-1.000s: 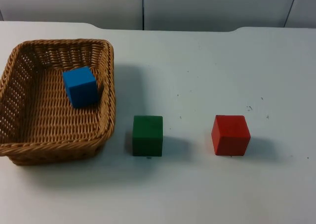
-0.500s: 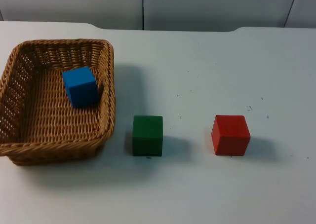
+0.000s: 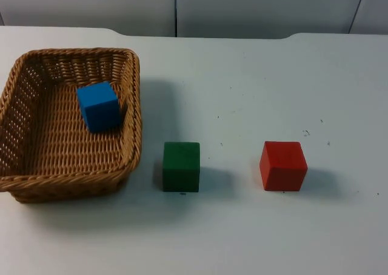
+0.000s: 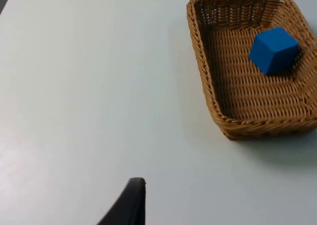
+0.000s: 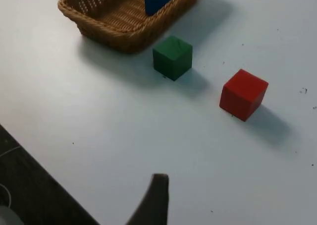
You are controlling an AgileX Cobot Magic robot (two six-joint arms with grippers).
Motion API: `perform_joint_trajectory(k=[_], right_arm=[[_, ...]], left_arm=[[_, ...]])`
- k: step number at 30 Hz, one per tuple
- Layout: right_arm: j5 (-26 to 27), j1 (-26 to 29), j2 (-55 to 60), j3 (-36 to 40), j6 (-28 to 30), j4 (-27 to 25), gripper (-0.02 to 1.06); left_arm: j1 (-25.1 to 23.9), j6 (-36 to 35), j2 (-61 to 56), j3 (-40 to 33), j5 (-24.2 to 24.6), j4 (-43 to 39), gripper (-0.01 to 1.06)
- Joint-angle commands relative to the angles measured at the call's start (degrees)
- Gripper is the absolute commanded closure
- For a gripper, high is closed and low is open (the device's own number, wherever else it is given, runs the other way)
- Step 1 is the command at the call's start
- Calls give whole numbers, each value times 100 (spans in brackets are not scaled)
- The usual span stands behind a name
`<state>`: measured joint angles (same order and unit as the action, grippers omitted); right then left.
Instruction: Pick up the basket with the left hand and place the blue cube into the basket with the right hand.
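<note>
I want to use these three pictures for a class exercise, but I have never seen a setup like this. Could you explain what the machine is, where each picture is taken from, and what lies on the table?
This is a robot with two arms, each ending in a two-finger gripper. One picture comes from a fixed camera looking down on the white table. The other two come from cameras on the arms' wrists; the black tip at the edge of each is a fingertip of the left gripper or the right gripper. Both hang above the table, away from the objects, holding nothing.

On the table stands a wicker basket with a blue cube already inside it, near the back. Beside the basket, apart from it, sits a green cube, and further along a red cube. The basket rests on the table, not lifted.
</note>
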<state>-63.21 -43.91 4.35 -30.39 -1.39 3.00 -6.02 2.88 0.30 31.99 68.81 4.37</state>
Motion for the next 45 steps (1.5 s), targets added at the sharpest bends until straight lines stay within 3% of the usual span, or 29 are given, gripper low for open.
perform_joint_trajectory(k=[1, 25, 29, 45], right_arm=[[-110, -8, -182, -23, -12, 7, 22], [140, -8, -435, 125, -8, 151, 21], [140, -8, -435, 125, -8, 151, 1], [140, -8, -435, 125, -82, 164, 0]], left_arm=[[-18, -36, -30, -10, -15, -27, 0], [-18, -36, -30, -114, -440, 129, 0], [-18, -36, -30, -267, -732, 287, 0], [-7, -36, -30, -269, -732, 287, 0]])
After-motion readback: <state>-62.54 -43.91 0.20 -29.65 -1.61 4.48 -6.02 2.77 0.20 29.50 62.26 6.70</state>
